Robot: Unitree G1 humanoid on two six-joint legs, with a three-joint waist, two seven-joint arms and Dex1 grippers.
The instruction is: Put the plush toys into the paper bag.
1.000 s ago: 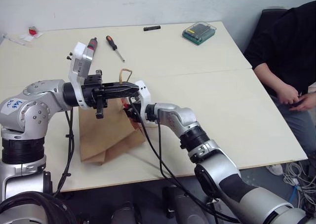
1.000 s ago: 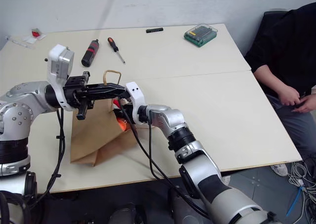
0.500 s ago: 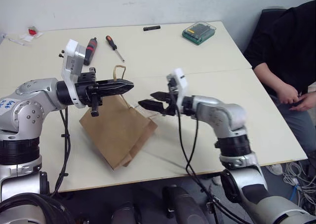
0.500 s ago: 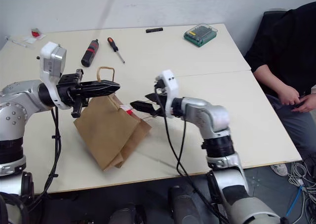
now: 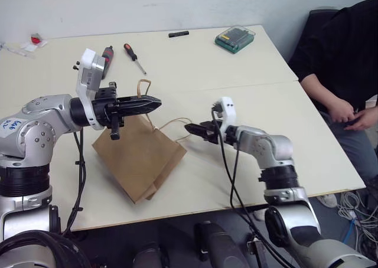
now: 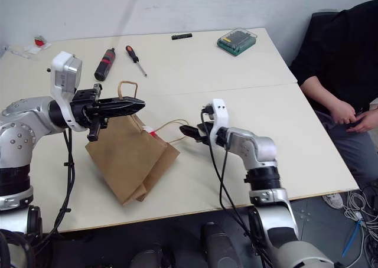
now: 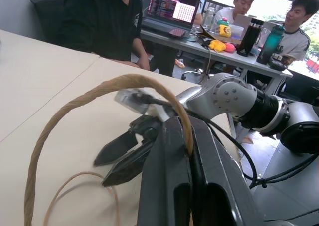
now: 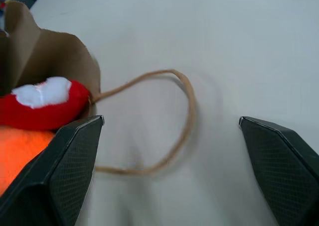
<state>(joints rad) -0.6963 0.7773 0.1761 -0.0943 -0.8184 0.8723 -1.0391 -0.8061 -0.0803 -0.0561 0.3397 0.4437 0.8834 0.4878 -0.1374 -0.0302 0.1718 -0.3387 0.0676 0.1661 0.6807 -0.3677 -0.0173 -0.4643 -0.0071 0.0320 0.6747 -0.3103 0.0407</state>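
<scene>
Right wrist view: I'm seeing my right fingers (image 8: 169, 176) spread wide beside both plush toys (image 8: 42, 104) in the paper bag (image 5: 139, 162); out of this view, my left fingers (image 5: 150, 104) are pinching its handle (image 7: 99, 94).

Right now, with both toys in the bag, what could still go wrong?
The red-and-white toy and the orange toy sit right at the mouth of the paper bag, which lies tilted, so they might slide out. The left end effector pinches one handle; lifting unevenly could tip it.

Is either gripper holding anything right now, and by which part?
The left gripper is shut on one loop handle of the paper bag, holding that side up. The right gripper is open and holds nothing.
</scene>
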